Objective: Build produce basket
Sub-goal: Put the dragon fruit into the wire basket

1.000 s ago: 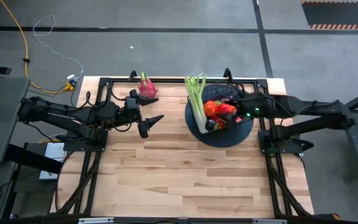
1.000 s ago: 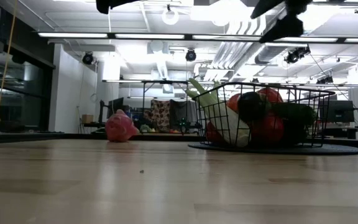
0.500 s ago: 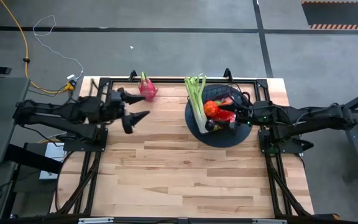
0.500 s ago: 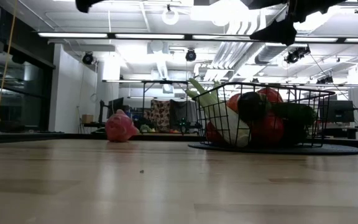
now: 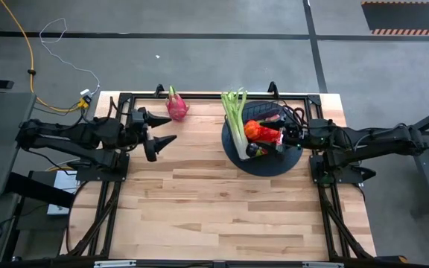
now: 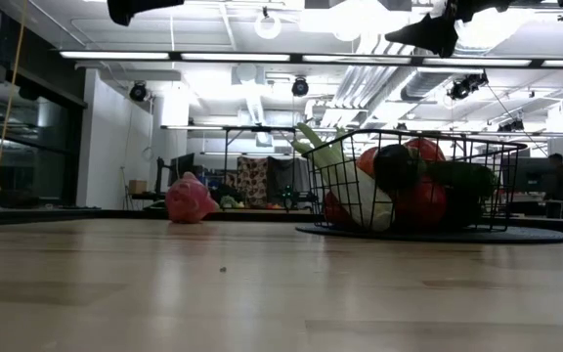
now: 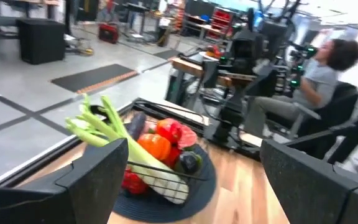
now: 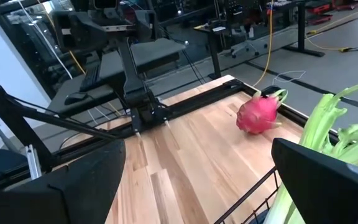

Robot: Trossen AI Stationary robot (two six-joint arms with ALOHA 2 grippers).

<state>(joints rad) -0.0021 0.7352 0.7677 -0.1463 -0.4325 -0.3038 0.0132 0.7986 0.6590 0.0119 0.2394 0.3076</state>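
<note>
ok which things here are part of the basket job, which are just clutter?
Job: basket; celery and red fruits in it; dragon fruit, loose on the table.
Not job: round dark mat under the basket; yellow cable on the floor.

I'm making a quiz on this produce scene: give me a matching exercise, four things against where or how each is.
Things:
1. dragon fruit
2. celery
3. basket
4. left gripper

States:
A. stands on the dark round mat
B. sticks out over the basket's rim
C. lies alone on the bare table, outside the basket
D. open, empty, raised near the dragon fruit

Pairs: 1-C, 2-B, 3-A, 4-D
</note>
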